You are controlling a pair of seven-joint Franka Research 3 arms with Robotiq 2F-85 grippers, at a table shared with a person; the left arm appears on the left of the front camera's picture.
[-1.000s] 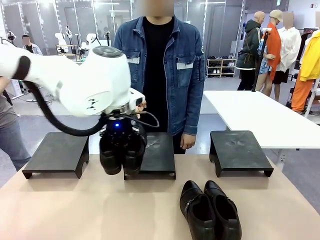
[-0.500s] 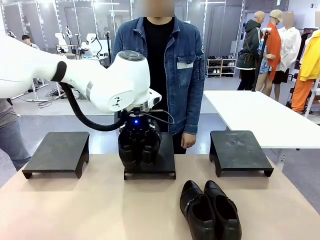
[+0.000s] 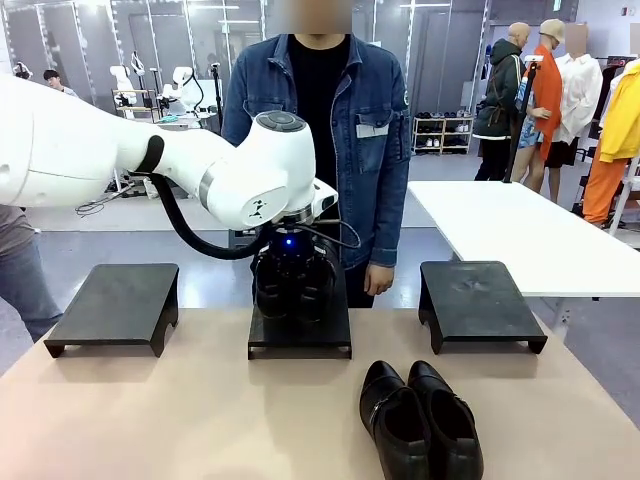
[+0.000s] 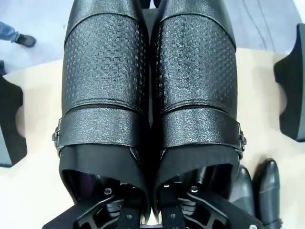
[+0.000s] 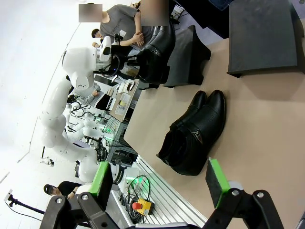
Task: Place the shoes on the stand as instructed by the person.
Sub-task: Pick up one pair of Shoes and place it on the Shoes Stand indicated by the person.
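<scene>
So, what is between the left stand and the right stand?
The middle stand; the left gripper holds a pair of shoes at it, on or just above. The front view shows this.

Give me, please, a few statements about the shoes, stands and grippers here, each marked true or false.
The left gripper holds a pair of shoes at the middle stand. True.
The other pair sits on a stand. False: it lies on the table.
The right gripper is open and empty. True.
The left stand carries a shoe. False: the left stand is bare.
</scene>
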